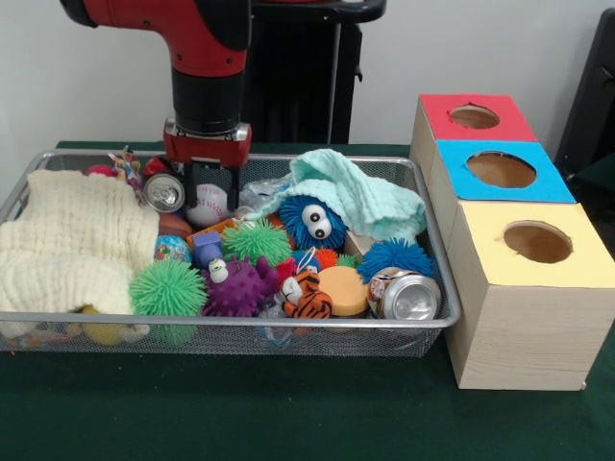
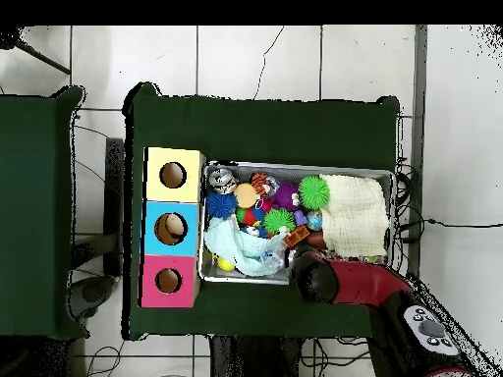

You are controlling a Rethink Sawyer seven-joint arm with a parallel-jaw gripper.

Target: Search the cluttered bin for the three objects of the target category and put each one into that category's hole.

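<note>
The red and black gripper [image 1: 212, 182] hangs with its fingers spread over the white baseball [image 1: 209, 204] at the far edge of the wire mesh bin [image 1: 428, 279], so the step looks like picking; next it must descend and close

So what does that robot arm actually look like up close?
The arm is a thick rounded tube, glossy red with black sections. Lower down comes a black cylindrical wrist, then a red block carrying the end effector, which has dark fingers. From overhead, its base is red with black.
</note>
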